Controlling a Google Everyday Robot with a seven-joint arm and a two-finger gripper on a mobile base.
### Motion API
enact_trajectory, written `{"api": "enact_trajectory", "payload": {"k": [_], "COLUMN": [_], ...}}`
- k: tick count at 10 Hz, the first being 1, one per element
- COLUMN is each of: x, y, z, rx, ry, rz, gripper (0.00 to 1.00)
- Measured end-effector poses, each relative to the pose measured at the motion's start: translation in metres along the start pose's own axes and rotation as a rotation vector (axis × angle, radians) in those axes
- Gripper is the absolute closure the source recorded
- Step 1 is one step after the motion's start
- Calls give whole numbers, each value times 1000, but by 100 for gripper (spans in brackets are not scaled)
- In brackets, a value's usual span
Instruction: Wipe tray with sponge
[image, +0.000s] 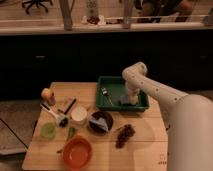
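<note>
Dark green plastic, rectangular and shallow with a raised rim: the tray (114, 86) sits at the far right of the table, and my gripper (130, 98) is down inside its right half. Just below and left of the gripper a small pale blue-grey block shows on the tray floor, which I take to be the sponge (123, 101). The gripper is shut, but whether it is closed on it I cannot tell, as my wrist hides the contact. My white arm (150, 86) comes over the tray's right rim and drops almost straight down. I judge this pose suits pressing the sponge flat and dragging it across the floor. A small metal utensil (105, 93) lies in the tray's left half, so a long stroke leftward would likely run into it.

The pale wooden table (145, 150) carries everything else to the left and near side, apart from the tray. A dark round bowl with a bluish piece (100, 121) sits just near the tray's left corner, and a white cup (78, 114) is beside that bowl. A white-handled brush (52, 112) lies further left, a round orange bowl (77, 151) sits at the near edge, and a dark clustered bunch (125, 135) lies near the tray's front rim. None of them touches the tray, so wiping should not disturb them.

Behind the table runs a dark cabinet front (60, 60) under a long counter.
</note>
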Motion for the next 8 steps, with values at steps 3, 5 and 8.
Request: {"api": "enact_trajectory", "payload": {"k": [3, 5, 8], "x": [13, 25, 28], "y": [-4, -14, -46], "z": [11, 15, 19], "rx": [-21, -23, -12], "ry": [24, 45, 59], "rz": [31, 60, 63], "gripper": [100, 100, 100]}}
